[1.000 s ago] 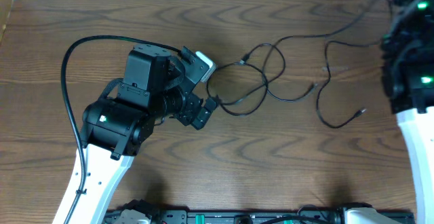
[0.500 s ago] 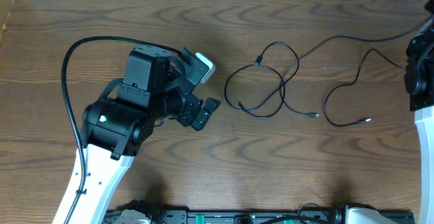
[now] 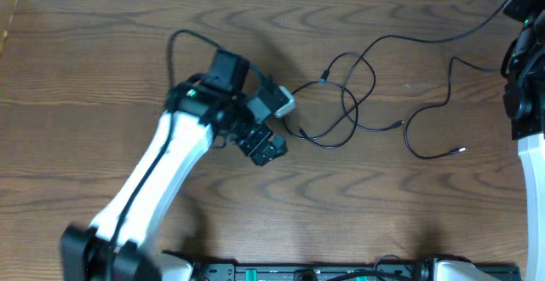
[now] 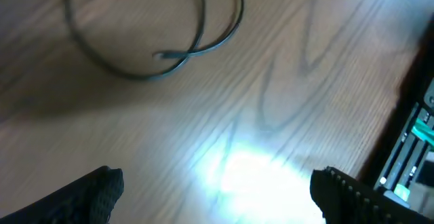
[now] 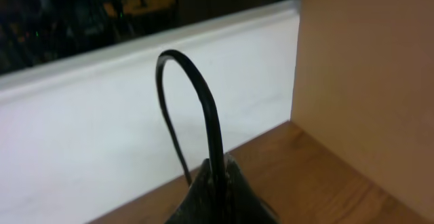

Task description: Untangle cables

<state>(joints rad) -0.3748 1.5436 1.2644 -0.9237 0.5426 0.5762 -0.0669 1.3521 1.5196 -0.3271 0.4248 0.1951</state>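
Overhead, the cables [image 3: 345,102] are lying as a loose black tangle on the worktop [image 3: 128,25]. One strand is running up and away to the right claw [image 5: 220,187], which is pinching it tight. The left claw [image 3: 279,128] is hovering wide open just beside the tangle's left edge, holding nothing. With nothing pinning the tangle, a tug from the right claw could tighten the crossings or drag the bundle away. The brown wood is glaring under lamp light, and a white ledge is bordering it beyond the tangle.
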